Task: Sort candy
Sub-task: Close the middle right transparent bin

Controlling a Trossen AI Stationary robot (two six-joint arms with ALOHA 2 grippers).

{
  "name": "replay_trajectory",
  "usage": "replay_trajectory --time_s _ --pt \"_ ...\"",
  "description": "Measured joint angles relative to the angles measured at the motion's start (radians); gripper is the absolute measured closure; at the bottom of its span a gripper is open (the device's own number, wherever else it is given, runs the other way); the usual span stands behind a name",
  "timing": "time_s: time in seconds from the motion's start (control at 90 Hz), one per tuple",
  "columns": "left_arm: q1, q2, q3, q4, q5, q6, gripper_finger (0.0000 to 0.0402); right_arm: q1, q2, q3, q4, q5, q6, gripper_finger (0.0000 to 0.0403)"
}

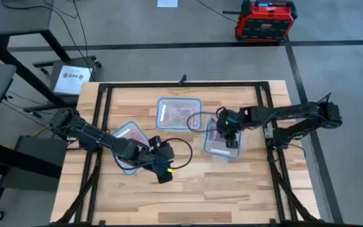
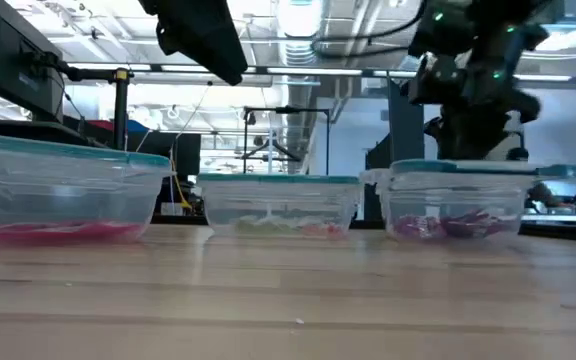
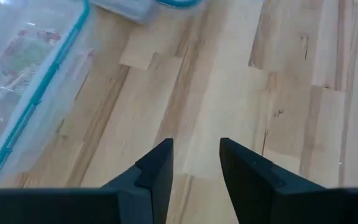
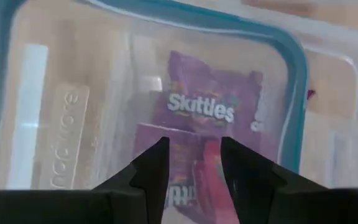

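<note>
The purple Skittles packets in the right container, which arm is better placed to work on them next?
The right arm, likely. The right gripper hangs over the right container, jaws apart above a purple Skittles packet. The left gripper is open over bare table by the left container.

Grey concrete floor all round the bench, pretty standard workshop vibe.
A red and black box (image 1: 265, 20) sits on the floor at the far right, a dark desk (image 1: 17, 19) at the far left, and strip lights (image 2: 298, 20) run along the open ceiling.
</note>
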Motion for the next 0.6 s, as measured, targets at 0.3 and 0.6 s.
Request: replay_trajectory --time_s 0.3,0.6 --pt "0.016 0.0 0.0 0.079 0.0 0.019 0.0283 -0.137 -0.016 0.168 -0.073 0.056 -0.075 0.0271" --pt "0.102 0.167 0.0 0.392 0.082 0.176 0.0283 -0.553 -0.001 0.171 0.045 0.065 -0.07 0.0271"
